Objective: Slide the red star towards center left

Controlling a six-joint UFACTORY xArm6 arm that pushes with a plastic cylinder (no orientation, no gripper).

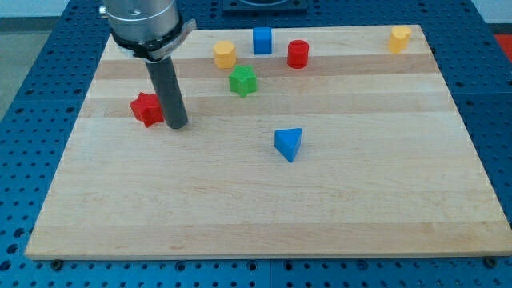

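Observation:
The red star (146, 108) lies on the wooden board (264, 208) at the view's left, a little above mid-height. My tip (177, 125) rests on the board just right of the star, touching or nearly touching its right side. The dark rod rises from the tip to the arm's grey body at the view's top left.
A yellow hexagonal block (225, 54), a blue cube (262, 40) and a red cylinder (298, 54) stand near the view's top. A green star (242, 81) lies below them. A blue triangular block (289, 144) sits mid-board. A yellow block (399, 38) is at the top right corner.

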